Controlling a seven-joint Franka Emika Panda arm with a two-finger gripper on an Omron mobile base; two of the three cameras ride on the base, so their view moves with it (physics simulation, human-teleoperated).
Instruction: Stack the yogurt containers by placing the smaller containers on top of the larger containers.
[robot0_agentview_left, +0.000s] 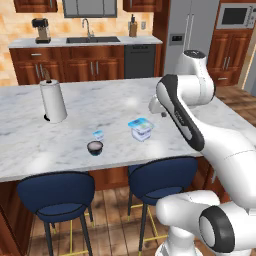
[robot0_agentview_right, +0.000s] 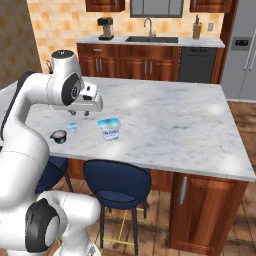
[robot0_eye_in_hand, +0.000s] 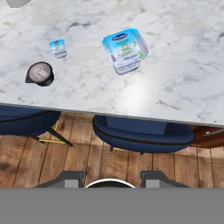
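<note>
Your white Franka arm (robot0_agentview_left: 200, 120) rises from its base, bends at the elbow and reaches forward, its wrist held up in the air with the hand pointing down. In the hand view, the gripper (robot0_eye_in_hand: 110, 178) shows two dark fingertips (robot0_eye_in_hand: 70, 178) set well apart, the jaws spread with nothing between them.

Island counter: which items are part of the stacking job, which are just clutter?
Job:
- big tub
- dark cup
- tiny white cup

Clutter:
- paper towel roll
- two blue stools
- coffee maker on the back counter
</note>
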